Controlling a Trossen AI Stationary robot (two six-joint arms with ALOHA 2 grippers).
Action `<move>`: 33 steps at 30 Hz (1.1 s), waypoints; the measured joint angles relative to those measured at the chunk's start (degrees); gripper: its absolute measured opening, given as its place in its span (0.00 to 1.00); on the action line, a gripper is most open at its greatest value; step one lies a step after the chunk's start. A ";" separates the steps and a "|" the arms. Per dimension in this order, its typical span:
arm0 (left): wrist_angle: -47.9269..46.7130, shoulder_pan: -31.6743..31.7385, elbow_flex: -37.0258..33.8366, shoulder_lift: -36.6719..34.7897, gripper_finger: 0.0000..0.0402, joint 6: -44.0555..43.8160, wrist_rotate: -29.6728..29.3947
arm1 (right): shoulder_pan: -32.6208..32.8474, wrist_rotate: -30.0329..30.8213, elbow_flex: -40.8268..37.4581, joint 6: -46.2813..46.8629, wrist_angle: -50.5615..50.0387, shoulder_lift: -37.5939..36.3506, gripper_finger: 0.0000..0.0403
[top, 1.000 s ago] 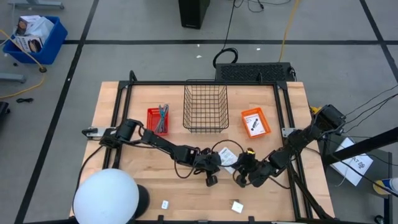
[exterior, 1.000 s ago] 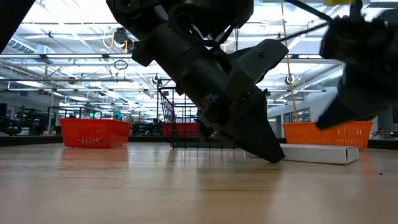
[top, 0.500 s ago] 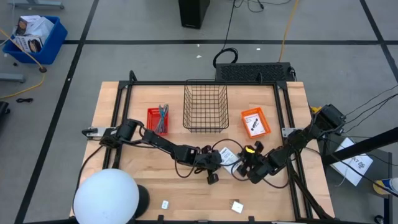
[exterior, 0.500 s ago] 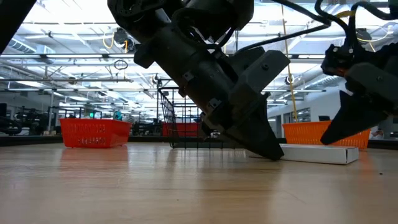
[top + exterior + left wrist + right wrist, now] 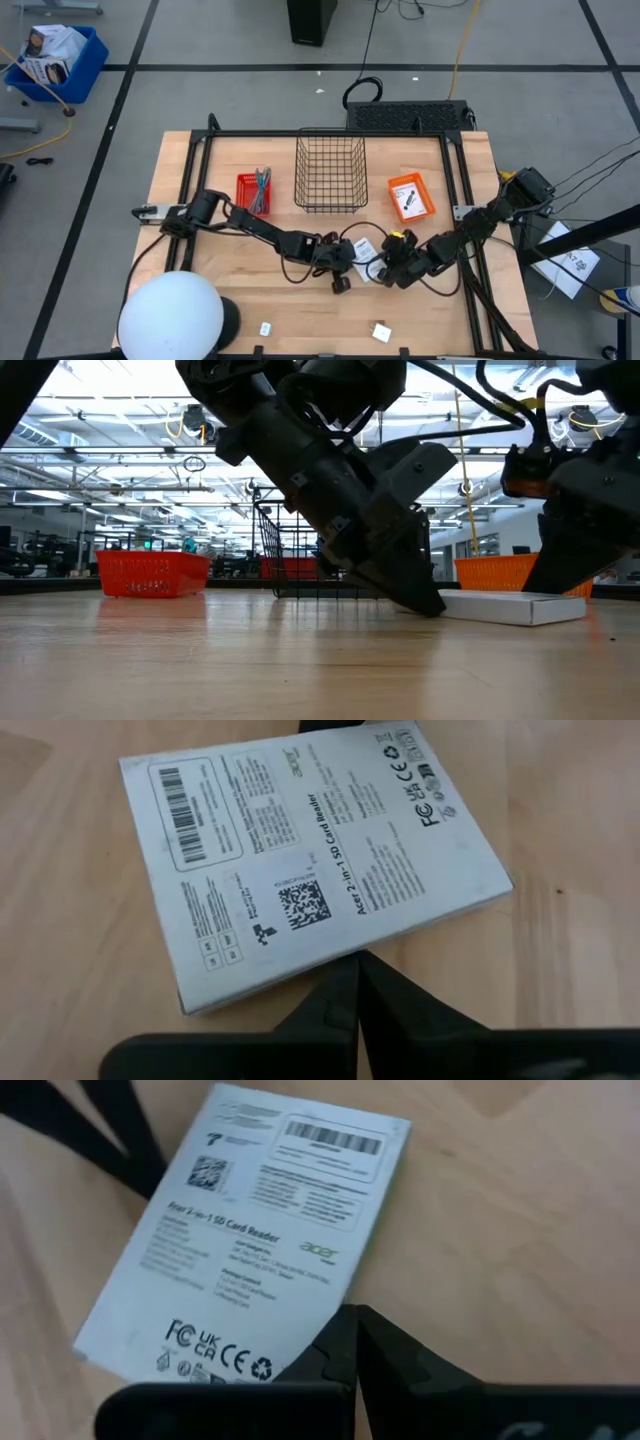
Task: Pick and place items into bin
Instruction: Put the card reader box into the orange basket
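A flat white box with dark print (image 5: 310, 860) lies flat on the wood table near its middle; it also shows in the high view (image 5: 364, 248), the low view (image 5: 510, 607) and the right wrist view (image 5: 250, 1230). My left gripper (image 5: 358, 965) is shut at one long edge of it, coming from the table's left. My right gripper (image 5: 352, 1315) is shut at the opposite edge, coming from the right. Two tiny white blocks (image 5: 266, 328) (image 5: 381, 332) lie near the table's front edge. A bundled grey cable lies in a red bin (image 5: 253, 192). My left gripper's shut fingertips meet the box's long edge (image 5: 335, 972), near its middle. The fingers slant down from the table's left, their tips low on the table (image 5: 428, 603). The box lies flat on the table. My right gripper's shut fingertips meet the box's opposite long edge (image 5: 325, 1325), slanting down from the table's right. Whether the tips lie on the edge or against it, I cannot tell.
A wire basket (image 5: 330, 172) stands at the far middle, with the red bin to its left and an orange tray (image 5: 410, 196) to its right. A white dome (image 5: 170, 315) sits at the near left corner. A black cable loops by the box (image 5: 362, 236).
My right gripper has gone toward the table's far edge and a little left, up to the white box. The box has shifted slightly on the table, staying flat. My left gripper has kept its place at the box's other edge.
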 joint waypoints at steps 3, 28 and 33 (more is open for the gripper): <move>-0.36 -0.07 0.00 -0.07 0.04 -0.02 0.58 | 0.81 1.35 -0.01 -0.64 1.44 0.04 0.00; -1.82 -2.17 0.09 -0.02 0.05 0.20 1.62 | 8.57 5.95 0.39 -8.66 12.28 -0.19 0.00; -1.76 -2.19 0.09 -0.02 0.02 -0.22 1.72 | 8.57 6.78 0.55 -8.96 13.23 -0.28 0.00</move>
